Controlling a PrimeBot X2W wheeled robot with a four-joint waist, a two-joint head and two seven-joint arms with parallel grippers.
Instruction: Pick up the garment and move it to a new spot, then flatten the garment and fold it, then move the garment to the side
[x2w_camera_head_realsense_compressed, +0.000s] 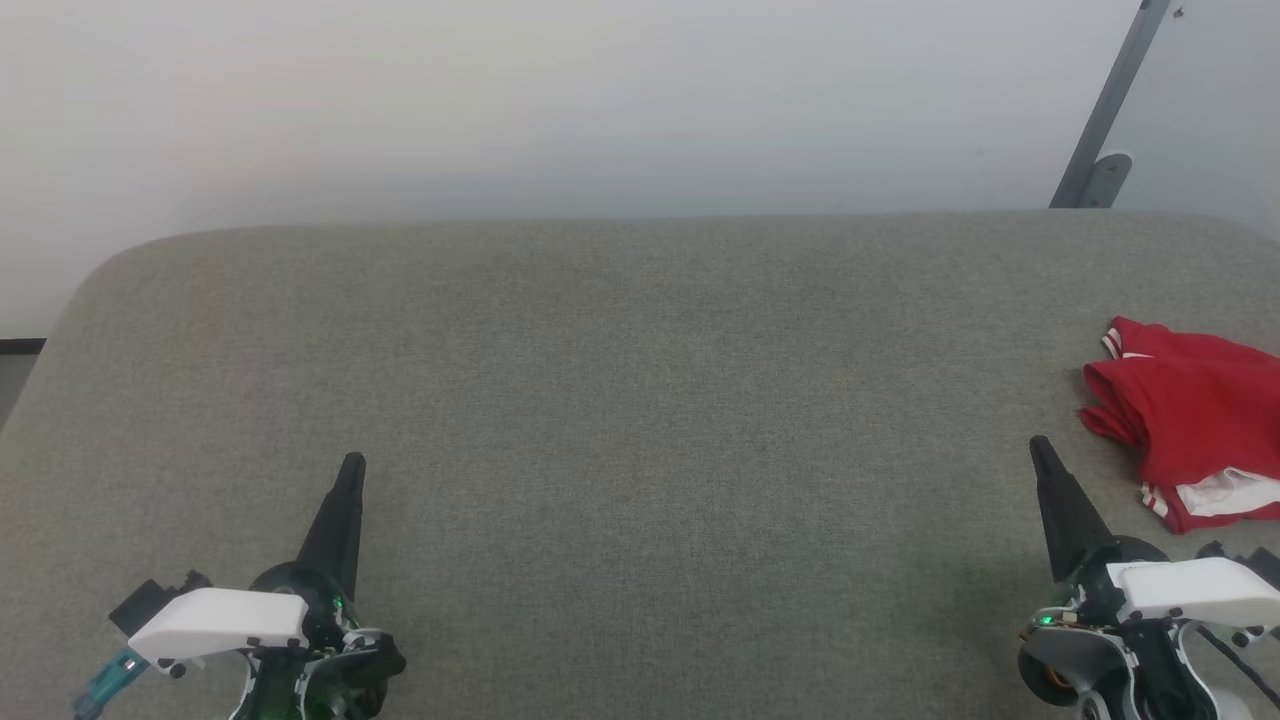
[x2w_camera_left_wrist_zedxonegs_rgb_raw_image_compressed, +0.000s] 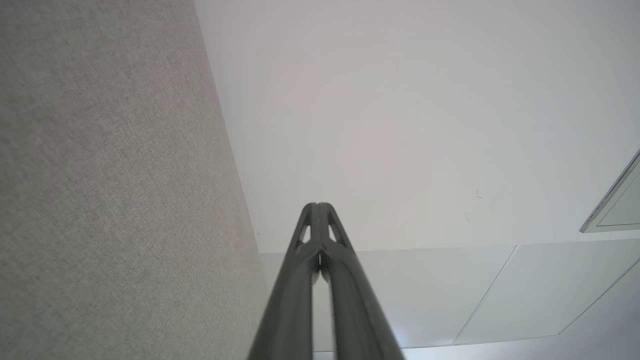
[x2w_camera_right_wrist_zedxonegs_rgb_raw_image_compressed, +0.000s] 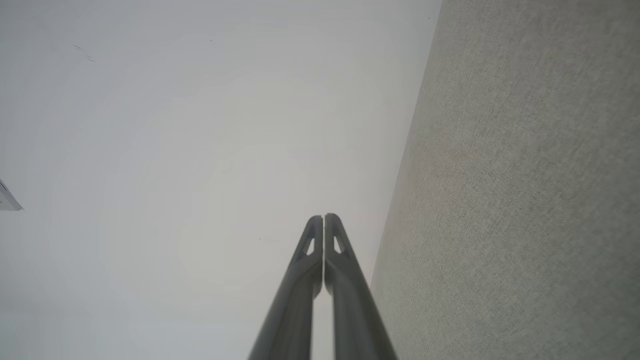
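The garment (x2w_camera_head_realsense_compressed: 1190, 420), a red T-shirt with white and striped trim, lies bunched at the right edge of the grey fabric surface (x2w_camera_head_realsense_compressed: 640, 400), partly cut off by the picture's edge. My right gripper (x2w_camera_head_realsense_compressed: 1038, 447) stands shut just to its left, apart from it, nothing between the fingers. At the lower left my left gripper (x2w_camera_head_realsense_compressed: 352, 463) is shut and empty too, far from the garment. Each wrist view looks along its own gripper, left (x2w_camera_left_wrist_zedxonegs_rgb_raw_image_compressed: 317, 205) and right (x2w_camera_right_wrist_zedxonegs_rgb_raw_image_compressed: 324, 216), fingers pressed together, pointing at a pale wall beside the grey surface (x2w_camera_right_wrist_zedxonegs_rgb_raw_image_compressed: 525, 200).
A white wall (x2w_camera_head_realsense_compressed: 600, 100) rises behind the surface's rounded far edge. A grey metal bracket (x2w_camera_head_realsense_compressed: 1105, 150) leans on the wall at the upper right. The surface's left edge drops to a dark floor strip (x2w_camera_head_realsense_compressed: 20, 345).
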